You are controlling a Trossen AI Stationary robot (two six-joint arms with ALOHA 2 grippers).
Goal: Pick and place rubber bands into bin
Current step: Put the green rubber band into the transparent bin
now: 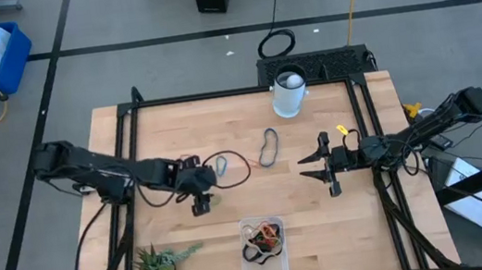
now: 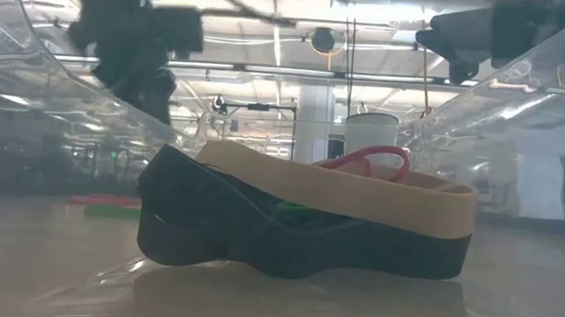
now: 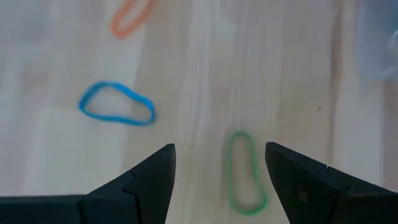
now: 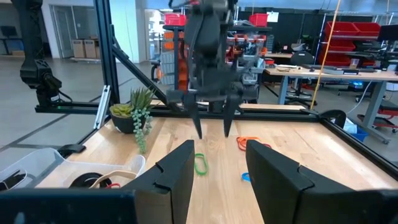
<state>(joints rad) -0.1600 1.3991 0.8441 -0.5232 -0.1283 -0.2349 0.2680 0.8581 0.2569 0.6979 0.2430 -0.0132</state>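
The green rubber band (image 3: pixel 244 173) lay flat on the bench (image 1: pixel 176 134), left of centre in the high view, off-centre between the left hand's (image 3: pixel 219 177) fingers, which stood wide apart and empty. Close by lay a blue rubber band (image 3: pixel 116 104) and an orange rubber band (image 3: pixel 129 17), both toward the upper left of the left wrist view. The bin (image 1: pixel 264 251) sat at the lower middle of the high view with several bands already inside.

What could have gone wrong? That green loop was thin and pressed to the wood, so the fingertips might have closed over it and come up with nothing, or pinched one strand and let it spring away. A slightly skewed descent could have nudged it sideways toward the blue one.

The right hand (image 1: pixel 330 172) waited right of centre in the high view, fingers (image 1: pixel 312 156) partly apart, holding nothing. A dark rubber band (image 1: pixel 268 147) lay near it, toward the white cup (image 1: pixel 289 94).

The left wrist view alone gave the green loop's exact line between the fingers; from above it showed faintly beside the hand. The right wrist view showed the left hand hovering clear above the bench, and the plant (image 4: pixel 134 113) beyond. The low view looked through the bin wall at a wide tan band (image 2: pixel 359 188) atop a dark band (image 2: pixel 258 236), with a red band (image 2: pixel 371 159) behind.
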